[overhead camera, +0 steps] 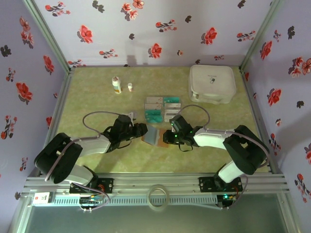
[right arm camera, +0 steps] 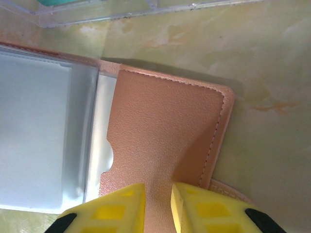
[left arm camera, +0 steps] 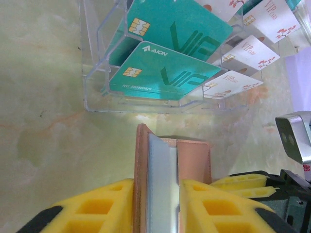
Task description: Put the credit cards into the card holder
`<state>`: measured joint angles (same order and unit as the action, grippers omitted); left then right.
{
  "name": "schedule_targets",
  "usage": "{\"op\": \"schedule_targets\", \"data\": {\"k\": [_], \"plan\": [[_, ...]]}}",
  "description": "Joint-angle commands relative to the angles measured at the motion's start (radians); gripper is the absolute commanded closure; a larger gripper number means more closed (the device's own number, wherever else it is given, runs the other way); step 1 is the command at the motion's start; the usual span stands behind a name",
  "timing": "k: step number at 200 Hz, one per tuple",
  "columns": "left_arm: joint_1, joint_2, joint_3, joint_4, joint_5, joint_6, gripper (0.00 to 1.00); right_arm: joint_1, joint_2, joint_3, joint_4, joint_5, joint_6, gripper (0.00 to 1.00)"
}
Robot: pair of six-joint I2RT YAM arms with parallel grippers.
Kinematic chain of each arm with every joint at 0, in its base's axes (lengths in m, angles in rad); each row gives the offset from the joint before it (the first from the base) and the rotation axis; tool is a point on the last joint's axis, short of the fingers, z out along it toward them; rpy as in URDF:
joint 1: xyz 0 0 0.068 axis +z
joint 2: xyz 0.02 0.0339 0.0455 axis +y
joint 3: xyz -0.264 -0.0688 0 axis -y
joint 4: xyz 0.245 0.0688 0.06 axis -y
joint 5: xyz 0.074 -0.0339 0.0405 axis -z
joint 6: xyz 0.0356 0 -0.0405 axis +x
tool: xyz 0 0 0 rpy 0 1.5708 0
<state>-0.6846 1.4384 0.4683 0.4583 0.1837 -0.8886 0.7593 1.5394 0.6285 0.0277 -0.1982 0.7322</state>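
The pinkish-brown card holder (overhead camera: 154, 135) lies open on the table between my two grippers. My left gripper (left arm camera: 156, 204) is closing on its left cover and the clear inner sleeves (left arm camera: 163, 170). My right gripper (right arm camera: 158, 208) is closing on the leather pocket flap (right arm camera: 165, 126) at the holder's right side; its yellow fingers (left arm camera: 248, 182) also show in the left wrist view. No card sits between either pair of fingers. The credit cards stand in the clear tray (left arm camera: 92, 73) just beyond the holder: teal ones (left arm camera: 165, 73) at the front left and back right, pale silver ones (left arm camera: 248, 56) at the front right and back left.
A large white rounded case (overhead camera: 212, 83) sits at the back right. Two small bottles (overhead camera: 116, 85) (overhead camera: 130, 87) stand at the back left. The tray's clear edge (right arm camera: 97, 12) lies close behind the holder. Floral walls enclose the table.
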Motion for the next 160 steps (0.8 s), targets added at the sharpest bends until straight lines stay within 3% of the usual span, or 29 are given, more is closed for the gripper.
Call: {"op": "schedule_targets", "data": {"k": [1, 43, 98, 134, 160], "plan": [[0.013, -0.01, -0.019, 0.035, -0.003, -0.011, 0.74, 0.003, 0.064, -0.026, -0.045, 0.018, -0.019, 0.78], [0.018, 0.002, -0.026, 0.04, -0.002, -0.013, 0.79, 0.003, 0.066, -0.024, -0.043, 0.017, -0.02, 0.78], [0.024, -0.014, -0.033, 0.071, 0.017, -0.024, 1.0, 0.003, 0.085, 0.0, -0.049, -0.001, -0.029, 0.79], [0.019, -0.051, -0.009, 0.087, 0.062, -0.05, 1.0, 0.005, 0.126, 0.023, -0.028, -0.036, -0.03, 0.79], [-0.03, -0.015, 0.049, 0.102, 0.067, -0.08, 1.0, 0.006, 0.153, 0.032, -0.011, -0.042, -0.025, 0.8]]}}
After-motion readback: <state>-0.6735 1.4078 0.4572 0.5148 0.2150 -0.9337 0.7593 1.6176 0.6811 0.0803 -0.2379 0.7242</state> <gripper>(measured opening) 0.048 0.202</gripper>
